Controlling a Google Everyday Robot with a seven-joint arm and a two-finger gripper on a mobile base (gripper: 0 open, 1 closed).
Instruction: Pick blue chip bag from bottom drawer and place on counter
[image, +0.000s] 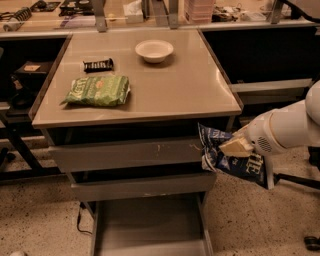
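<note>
The blue chip bag (227, 155) hangs in the air at the cabinet's right front corner, level with the upper drawers and just below the counter (185, 85) edge. My gripper (235, 146) reaches in from the right on a white arm and is shut on the bag's middle. The bottom drawer (150, 225) is pulled open below, showing a bare grey floor.
On the counter lie a green chip bag (97, 90), a small black candy bar (98, 64) and a white bowl (154, 50). Two upper grey drawers (130, 152) are shut. A cluttered desk (150, 12) runs behind. Speckled floor lies to the right.
</note>
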